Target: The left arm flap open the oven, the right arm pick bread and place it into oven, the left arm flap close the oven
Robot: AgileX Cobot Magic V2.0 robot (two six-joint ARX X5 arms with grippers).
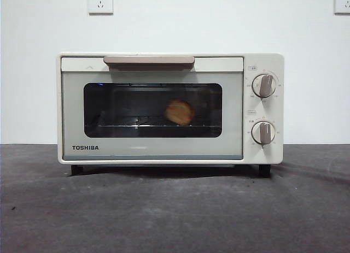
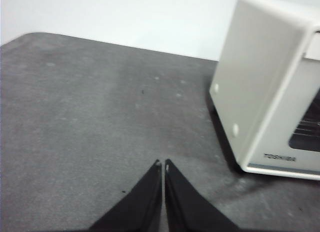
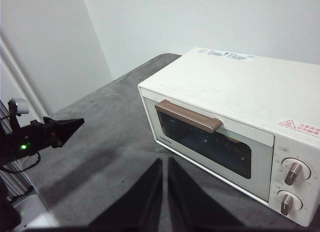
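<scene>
The dark grey surface (image 1: 175, 209) stretches bare in front, and on it stands the oven (image 1: 153, 149) with its door shut. The bread (image 1: 179, 111) sits on the wire rack behind the glass. My left tool (image 2: 163, 164) hangs off to the oven's side, jaws pressed together, holding nothing. My right tool (image 3: 164, 160) hovers above, also pressed together and empty.

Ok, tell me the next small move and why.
Probably none beyond parking both arms: the bread sits on the rack inside the oven, whose door looks closed. The left gripper and right gripper are shut, empty and clear of it.
</scene>
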